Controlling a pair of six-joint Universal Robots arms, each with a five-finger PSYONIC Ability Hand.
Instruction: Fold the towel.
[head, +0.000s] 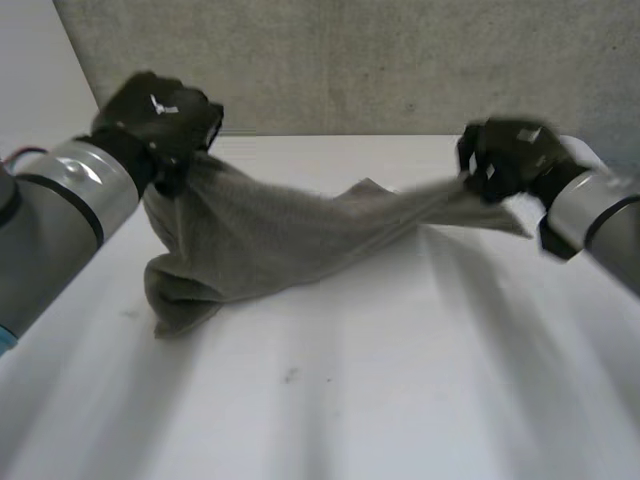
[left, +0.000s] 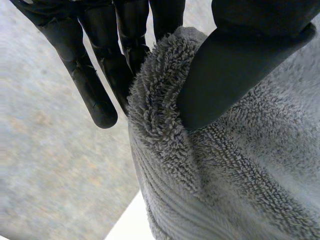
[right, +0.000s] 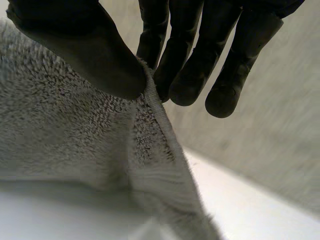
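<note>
Left hand (head: 160, 115) pinches towel (head: 260, 240) edge, thumb against fingers (left: 90, 85); right hand (head: 505, 155) pinches opposite end. Towel sags between, bulge resting on counter (head: 350, 400) left. Soft, floppy, light: grip corners.

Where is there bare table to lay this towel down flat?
The table's near half, in front of the towel, is bare, as is the patch below the right hand. Crowded: at the left, where the towel heaps under the left hand.
</note>
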